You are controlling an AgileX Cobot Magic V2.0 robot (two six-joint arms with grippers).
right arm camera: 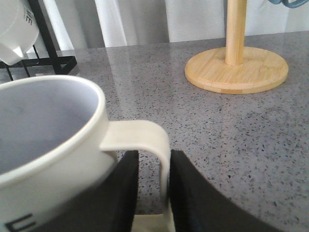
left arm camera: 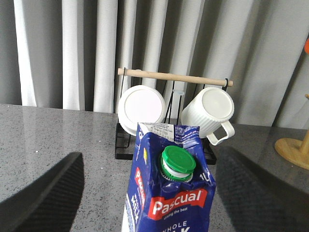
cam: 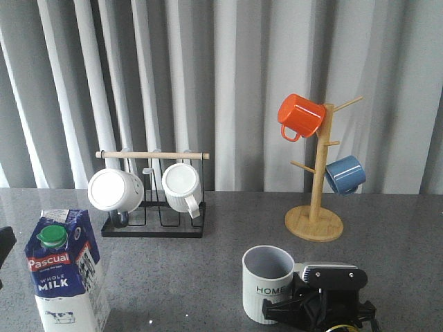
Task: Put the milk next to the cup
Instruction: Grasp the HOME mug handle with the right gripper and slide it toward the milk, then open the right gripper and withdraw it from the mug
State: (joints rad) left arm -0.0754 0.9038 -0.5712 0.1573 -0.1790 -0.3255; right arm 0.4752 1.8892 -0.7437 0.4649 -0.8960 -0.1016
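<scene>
Two hands are busy: my left hand (left arm camera: 149, 193) stands spread open, short of the milk (cam: 66, 273), which sits upright on the counter (cam: 387, 228) well left of the cup (cam: 268, 283); my right hand (right arm camera: 153, 193) is pinched onto the cup's handle (right arm camera: 145, 137). The tall carton could tip if I clamp too high or drag it, and setting it down carelessly could knock the cup. I count one carton, one HOME cup, two white mugs (cam: 181, 187) racked, one orange, one blue.
</scene>
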